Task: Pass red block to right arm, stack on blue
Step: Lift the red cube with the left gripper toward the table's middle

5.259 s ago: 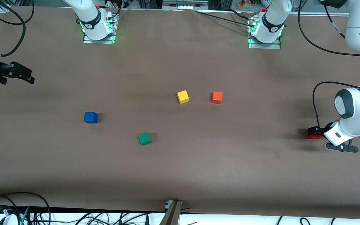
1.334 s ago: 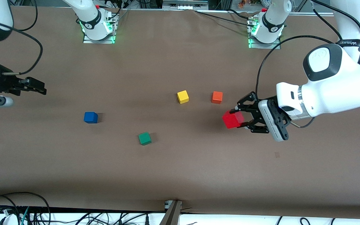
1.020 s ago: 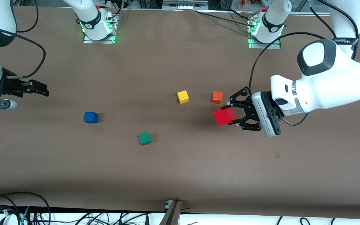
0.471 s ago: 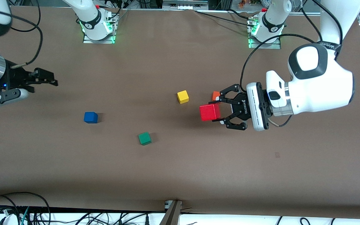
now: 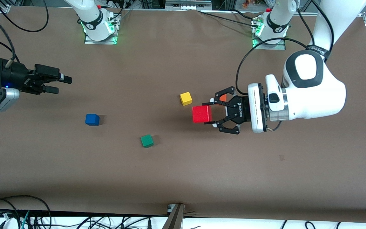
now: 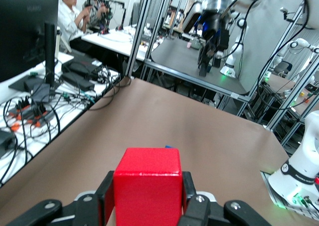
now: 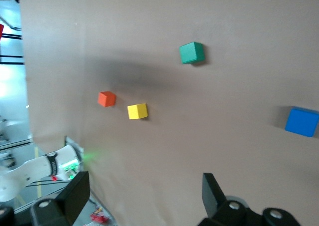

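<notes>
Two arms face you: the left gripper (image 5: 209, 114), center-right of frame, clamps the red block (image 5: 201, 114) in the air; the right gripper (image 5: 61, 84), upper left, stands spread and empty. Four cubes lie below: blue (image 5: 92, 119), green (image 5: 146, 141), yellow (image 5: 186, 98), orange (image 5: 223, 98).

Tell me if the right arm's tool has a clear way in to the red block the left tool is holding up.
Probably yes. The left tool is shut on the red block above the table, its outward face uncovered. The right tool is open, over bare table near the right arm's end, with nothing raised between them.
</notes>
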Motion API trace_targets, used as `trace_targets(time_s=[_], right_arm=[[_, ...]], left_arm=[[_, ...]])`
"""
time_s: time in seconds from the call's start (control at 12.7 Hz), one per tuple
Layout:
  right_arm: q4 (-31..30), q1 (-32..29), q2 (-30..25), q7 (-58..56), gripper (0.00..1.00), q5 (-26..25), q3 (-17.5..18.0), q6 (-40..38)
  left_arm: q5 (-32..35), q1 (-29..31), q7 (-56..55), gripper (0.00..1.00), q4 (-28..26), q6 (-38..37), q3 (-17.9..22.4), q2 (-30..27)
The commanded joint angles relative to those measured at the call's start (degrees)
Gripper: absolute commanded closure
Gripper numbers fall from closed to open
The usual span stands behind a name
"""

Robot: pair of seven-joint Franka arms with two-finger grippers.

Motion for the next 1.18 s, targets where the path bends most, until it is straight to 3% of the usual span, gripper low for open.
trace_targets(time_s=[0.0, 0.08, 0.16, 0.63, 0.78, 1.1], right_arm=[[-0.4, -1.7, 0.9, -5.0, 0.0, 3.8, -0.1, -1.0], [-0.4, -2.4, 1.2, -4.8, 0.0, 7.6, -0.1, -1.0], [-0.8, -3.6, 2.8, -4.7, 0.0, 14.5, -0.2, -1.6], [-0.8, -3.5, 12.0, 0.9, 0.0, 44.7, 0.9, -3.9], [-0.9, -0.7, 14.5, 2.0, 0.0, 53.6, 1.0, -2.6], [-0.9, 6.3, 15.7, 5.3, 0.0, 66.4, 1.0, 5.3]], left_arm=[[-5.6, -0.9, 8.1, 1.0, -0.3, 1.6, -0.4, 1.4], [-8.7, -1.9, 10.2, 1.0, -0.3, 1.8, -0.3, 1.5], [-9.8, -2.7, 11.8, 1.0, -0.4, 3.4, -0.4, 1.5], [-12.3, -5.7, 12.5, 1.0, 0.0, 6.4, -0.4, 2.5], [-12.3, -7.0, 12.5, 1.0, 0.2, 8.2, -0.4, 2.6], [-15.0, -9.2, 12.5, 1.0, 0.5, 11.2, -0.4, 2.6]])
